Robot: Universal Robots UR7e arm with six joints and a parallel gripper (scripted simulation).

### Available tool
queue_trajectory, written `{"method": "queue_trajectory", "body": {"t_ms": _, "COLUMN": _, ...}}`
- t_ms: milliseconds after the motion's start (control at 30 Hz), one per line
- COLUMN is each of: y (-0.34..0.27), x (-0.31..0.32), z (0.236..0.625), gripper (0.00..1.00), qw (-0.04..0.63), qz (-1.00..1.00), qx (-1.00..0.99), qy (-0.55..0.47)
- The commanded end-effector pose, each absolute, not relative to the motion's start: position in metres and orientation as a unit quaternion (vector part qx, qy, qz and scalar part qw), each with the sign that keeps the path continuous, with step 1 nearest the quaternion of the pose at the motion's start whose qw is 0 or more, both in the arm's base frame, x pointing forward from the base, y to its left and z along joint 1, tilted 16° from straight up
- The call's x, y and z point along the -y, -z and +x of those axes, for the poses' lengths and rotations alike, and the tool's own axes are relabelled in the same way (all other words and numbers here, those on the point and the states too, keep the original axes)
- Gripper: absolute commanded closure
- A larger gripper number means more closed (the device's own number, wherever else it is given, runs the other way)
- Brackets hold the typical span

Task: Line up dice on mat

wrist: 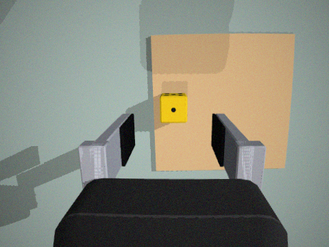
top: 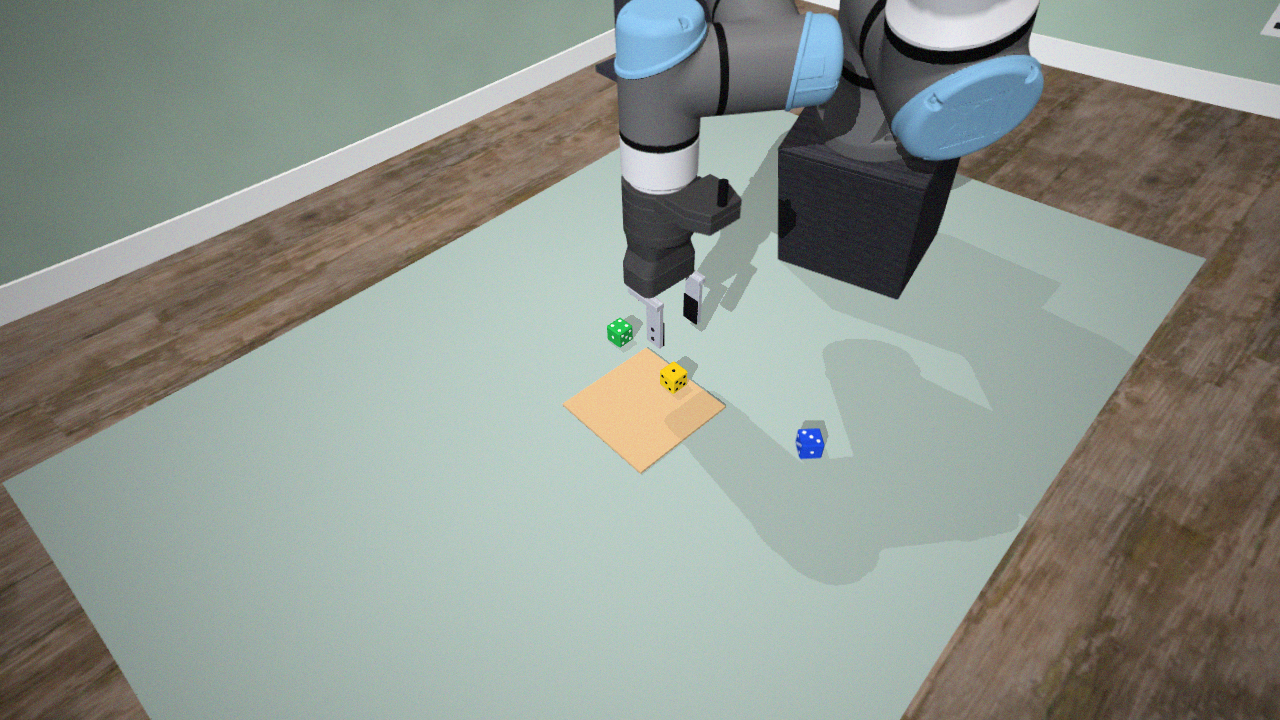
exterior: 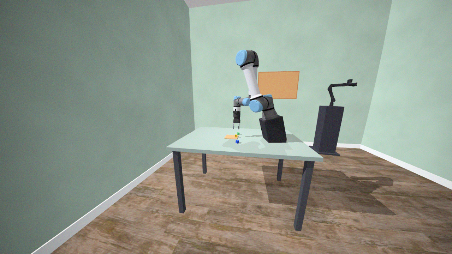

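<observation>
A yellow die (top: pixel 673 377) (exterior: pixel 236 135) (wrist: pixel 174 108) showing one dot on top sits on the tan mat (top: pixel 626 416) (exterior: pixel 229 137) (wrist: pixel 260 96), near the mat's edge closest to the robot base. My gripper (top: pixel 674 322) (exterior: pixel 235 127) (wrist: pixel 173 130) is open and empty, hanging above the die. A green die (top: pixel 619 332) (exterior: pixel 238 133) lies on the table just off the mat, beside the gripper. A blue die (top: pixel 810 442) (exterior: pixel 237 141) lies on the table to the right of the mat.
The robot's dark base block (top: pixel 854 214) (exterior: pixel 273 129) stands at the back of the pale green table (top: pixel 358 501) (exterior: pixel 202 143). A second dark pedestal (exterior: pixel 327 129) with a small arm stands on the floor beyond the table.
</observation>
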State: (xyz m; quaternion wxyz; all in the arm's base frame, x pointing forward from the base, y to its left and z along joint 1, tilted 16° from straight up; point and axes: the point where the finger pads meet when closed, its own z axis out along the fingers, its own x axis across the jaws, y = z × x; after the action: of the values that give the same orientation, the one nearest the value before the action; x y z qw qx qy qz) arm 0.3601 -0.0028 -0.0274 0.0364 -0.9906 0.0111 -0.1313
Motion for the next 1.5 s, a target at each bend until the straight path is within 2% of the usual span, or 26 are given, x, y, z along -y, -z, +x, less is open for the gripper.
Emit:
{"method": "queue_trajectory", "body": {"t_ms": 0, "y": 0.027, "x": 0.002, "z": 0.360, "gripper": 0.00, "qw": 0.036, "qz": -0.991, "qx": -0.008, "qy": 0.132}}
{"method": "queue_trajectory", "body": {"t_ms": 333, "y": 0.029, "x": -0.024, "z": 0.360, "gripper": 0.00, "qw": 0.027, "qz": -0.990, "qx": 0.053, "qy": 0.130}}
{"method": "queue_trajectory", "body": {"t_ms": 700, "y": 0.034, "x": -0.103, "z": 0.347, "gripper": 0.00, "qw": 0.001, "qz": -0.961, "qx": 0.246, "qy": 0.130}}
{"method": "queue_trajectory", "body": {"t_ms": 1100, "y": 0.036, "x": -0.160, "z": 0.328, "gripper": 0.00, "qw": -0.019, "qz": -0.915, "qx": 0.380, "qy": 0.133}}
{"method": "queue_trajectory", "body": {"t_ms": 1467, "y": 0.037, "x": -0.175, "z": 0.321, "gripper": 0.00, "qw": -0.024, "qz": -0.899, "qx": 0.416, "qy": 0.135}}
